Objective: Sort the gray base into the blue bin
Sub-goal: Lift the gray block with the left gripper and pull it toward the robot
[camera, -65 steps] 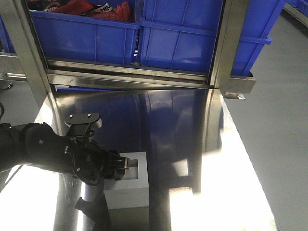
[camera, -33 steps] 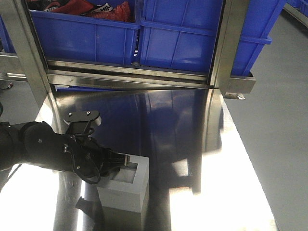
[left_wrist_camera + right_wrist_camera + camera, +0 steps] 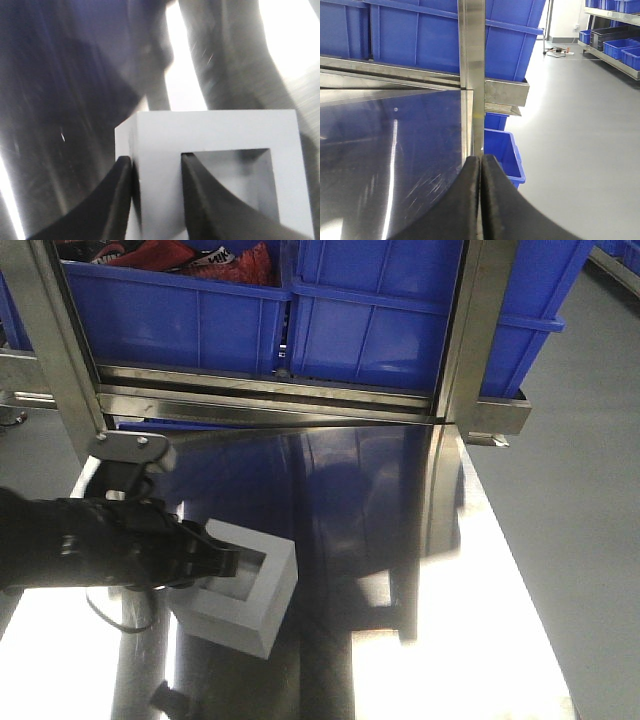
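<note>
In the lower left of the front view: the left gripper (image 3: 222,562), black, reaching in from the left edge. Jaws clamped on one wall of the gray base (image 3: 250,610), one finger outside the block and the other inside its square recess. Shown most clearly in the left wrist view, with both dark fingers (image 3: 117,200) pressing this wall from two sides. Base tilted, recess turned up and a little toward the left, lower corner pointing down to the tabletop (image 3: 400,520). Not touching the shiny steel but hanging over it. A dark shadow (image 3: 170,700) below it, near the bottom edge.

Across the top of the front view: the blue bin (image 3: 370,340), standing behind a steel rail (image 3: 260,400), well apart from the base. Just beside it on the left, a second blue tub (image 3: 170,315) with red things (image 3: 190,258) inside. A steel post (image 3: 465,330) in front of the bin's right part.

In the right wrist view: the right gripper (image 3: 480,162) at the bottom middle, jaws together with nothing between them, near the right edge of the tabletop. Beyond, gray floor (image 3: 580,125) and a small blue crate (image 3: 502,150) low beside the table.
</note>
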Tool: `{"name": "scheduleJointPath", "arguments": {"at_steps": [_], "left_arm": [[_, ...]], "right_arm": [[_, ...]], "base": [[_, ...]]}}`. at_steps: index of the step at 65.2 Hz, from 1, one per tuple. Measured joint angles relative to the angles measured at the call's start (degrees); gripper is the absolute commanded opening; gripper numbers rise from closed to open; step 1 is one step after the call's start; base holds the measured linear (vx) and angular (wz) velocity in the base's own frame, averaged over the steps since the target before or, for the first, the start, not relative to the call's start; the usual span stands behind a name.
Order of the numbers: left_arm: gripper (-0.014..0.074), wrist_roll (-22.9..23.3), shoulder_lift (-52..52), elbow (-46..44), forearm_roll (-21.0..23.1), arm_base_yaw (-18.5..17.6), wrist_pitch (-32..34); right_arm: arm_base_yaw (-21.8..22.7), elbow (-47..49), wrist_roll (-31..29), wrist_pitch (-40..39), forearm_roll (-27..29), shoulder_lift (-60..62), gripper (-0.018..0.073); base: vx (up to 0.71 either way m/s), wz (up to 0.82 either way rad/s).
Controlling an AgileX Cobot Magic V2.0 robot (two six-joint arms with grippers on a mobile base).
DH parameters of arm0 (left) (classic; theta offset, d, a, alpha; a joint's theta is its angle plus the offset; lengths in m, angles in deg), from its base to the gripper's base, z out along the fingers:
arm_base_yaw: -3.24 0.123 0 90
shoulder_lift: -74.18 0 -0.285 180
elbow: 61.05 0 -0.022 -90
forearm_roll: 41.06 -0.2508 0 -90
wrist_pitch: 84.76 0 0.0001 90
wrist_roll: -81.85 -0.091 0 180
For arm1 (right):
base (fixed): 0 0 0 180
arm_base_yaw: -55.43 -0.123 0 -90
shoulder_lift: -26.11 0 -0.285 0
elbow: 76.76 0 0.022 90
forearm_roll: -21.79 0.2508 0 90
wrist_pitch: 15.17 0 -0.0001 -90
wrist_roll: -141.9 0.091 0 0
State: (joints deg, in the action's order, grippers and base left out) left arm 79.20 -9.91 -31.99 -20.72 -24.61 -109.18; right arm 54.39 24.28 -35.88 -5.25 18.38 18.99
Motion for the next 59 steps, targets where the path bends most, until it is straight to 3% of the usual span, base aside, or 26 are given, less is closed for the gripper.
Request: {"name": "scheduleJointPath", "arguments": {"at_steps": [22, 42, 59], "left_arm": [[-0.0006, 0.0, 23.1, 10.6, -3.8, 0.0, 6.0], [-0.0006, -0.9, 47.5, 19.4, -7.0, 0.0, 5.9], [-0.0006, -1.2, 59.7, 25.2, -10.1, 0.0, 5.8]], "right_arm": [[0.0, 0.0, 0.0, 0.0, 0.0, 0.0, -0.0009], [0.0, 0.0, 0.0, 0.0, 0.0, 0.0, -0.0009], [0.0, 0.0, 0.0, 0.0, 0.0, 0.0, -0.0009]], "base": [[0.00, 0.00], [0.00, 0.00], [0.00, 0.00]]}}
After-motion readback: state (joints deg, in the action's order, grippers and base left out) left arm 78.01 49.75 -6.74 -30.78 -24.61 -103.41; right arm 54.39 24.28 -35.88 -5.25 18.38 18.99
